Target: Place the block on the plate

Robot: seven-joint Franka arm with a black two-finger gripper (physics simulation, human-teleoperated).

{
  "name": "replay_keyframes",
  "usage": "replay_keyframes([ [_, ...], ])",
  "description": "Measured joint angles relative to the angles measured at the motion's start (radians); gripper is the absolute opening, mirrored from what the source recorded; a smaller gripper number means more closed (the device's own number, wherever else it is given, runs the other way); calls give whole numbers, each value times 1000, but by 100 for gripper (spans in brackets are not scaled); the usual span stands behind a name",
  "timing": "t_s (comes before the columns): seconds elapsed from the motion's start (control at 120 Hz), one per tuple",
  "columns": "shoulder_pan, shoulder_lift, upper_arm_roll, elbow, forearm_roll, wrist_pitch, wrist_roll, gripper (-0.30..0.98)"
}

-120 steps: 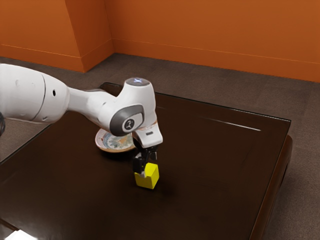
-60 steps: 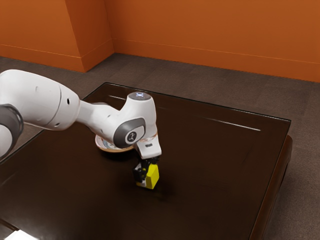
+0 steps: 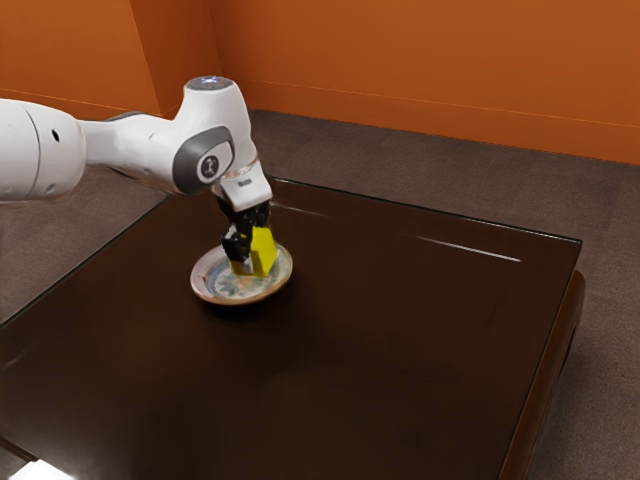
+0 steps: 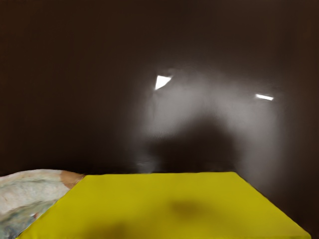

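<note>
Now grasping the yellow block [image 3: 264, 254] in the gripper [image 3: 249, 252], with both fingers closed on it, over the plate [image 3: 211, 286] and toward its far side in the exterior view. Cannot tell from here about any contact with the plate. Below the plate, seeing the dark desk [image 3: 400, 350].

From here, the pincer [image 3: 249, 246] hides part of the block [image 3: 265, 252], which covers some of the plate [image 3: 218, 287]; the exterior view's left edge cuts off the arm [image 3: 55, 165].
</note>
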State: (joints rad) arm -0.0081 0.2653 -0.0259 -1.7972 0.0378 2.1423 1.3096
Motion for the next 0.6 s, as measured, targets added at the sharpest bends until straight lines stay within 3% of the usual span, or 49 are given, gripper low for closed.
replay_keyframes([
  [0.183, 102, 163, 8, 187, 9, -74, 8, 38],
  [0.333, 121, 323, 30, 318, 10, -96, 14, 38],
  [0.408, 118, 355, 31, 329, 5, -101, 17, 39],
  [0.6, 114, 346, 32, 332, -3, -113, 22, 55],
])
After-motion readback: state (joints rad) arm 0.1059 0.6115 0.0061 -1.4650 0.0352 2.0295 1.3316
